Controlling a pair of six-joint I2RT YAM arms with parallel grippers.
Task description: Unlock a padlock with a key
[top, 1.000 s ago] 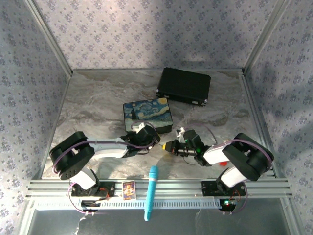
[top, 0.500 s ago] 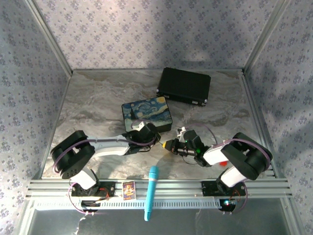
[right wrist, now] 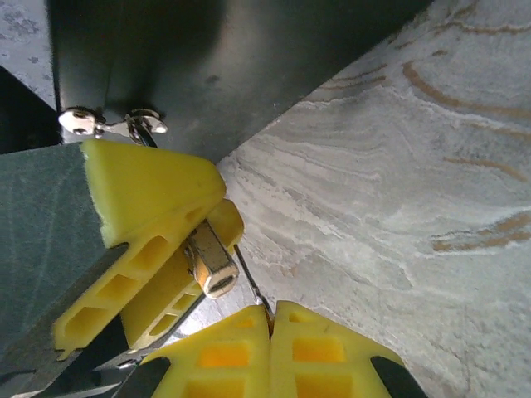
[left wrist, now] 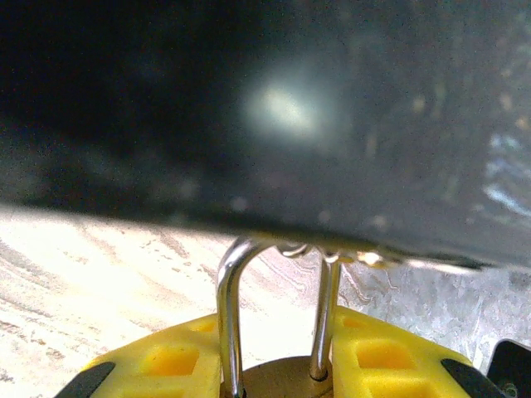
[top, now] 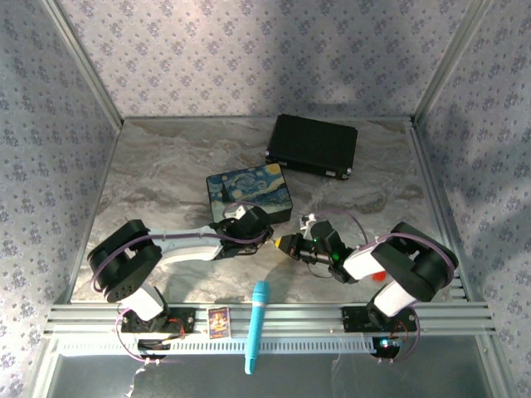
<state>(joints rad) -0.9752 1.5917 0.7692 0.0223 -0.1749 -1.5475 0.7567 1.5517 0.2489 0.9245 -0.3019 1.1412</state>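
The left gripper (left wrist: 278, 369) is clamped on the padlock (left wrist: 274, 385), w/ yellow pads (left wrist: 166, 365) either side of the brass body. It sits just above the table (right wrist: 398, 166) & right up against the dark side of the painted box (top: 249, 192). Reason, as I read it: the grip pins the body so it can't twist or slide when the key pushes in.

The shackle (left wrist: 228, 307) points up twd the box edge w/ both legs seated in the body, so the lock looks shut. Its top touches small silver hardware at the box's lower edge, prob. the clasp (right wrist: 108, 123). Can't tell if it's threaded thru or just beside it.

From the right wrist, the padlock's bottom end sticks out btwn those pads & faces the right gripper (right wrist: 270, 323). That one is pinched tight on the key (right wrist: 249, 286): its fingers (right wrist: 332, 356) meet w/ no gap, and only the thin blade pokes fwd. Held by the head like that, the blade is free to enter & the wrist can turn it.

The blade tip lies just beside the brass end, at its right edge. It's not in the keyhole as far as I can see, and the slot itself is too small to make out. So stage = lining up, insertion not yet done. Next prob. needs a slight sideways correction, then a straight push. Risk: the blade skates off the face or slips in the grip.
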